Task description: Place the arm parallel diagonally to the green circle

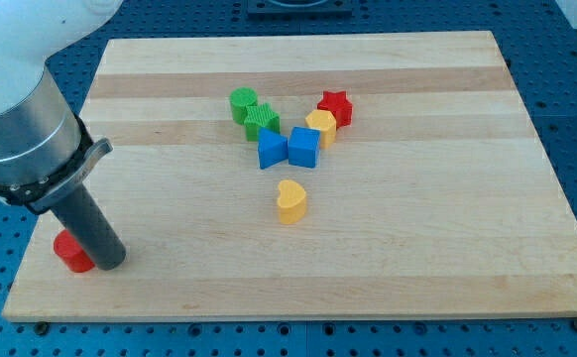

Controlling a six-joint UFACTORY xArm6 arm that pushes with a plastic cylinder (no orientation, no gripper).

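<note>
While my tip [108,263] rests near the wooden board's [447,248] bottom-left corner, touching a red block [69,251], it has no jaws to open or close; the green circle [242,103] sits well apart, toward the view's top centre, touching a second green block [263,121]; blue, yellow and red blocks cluster beside them.
</note>
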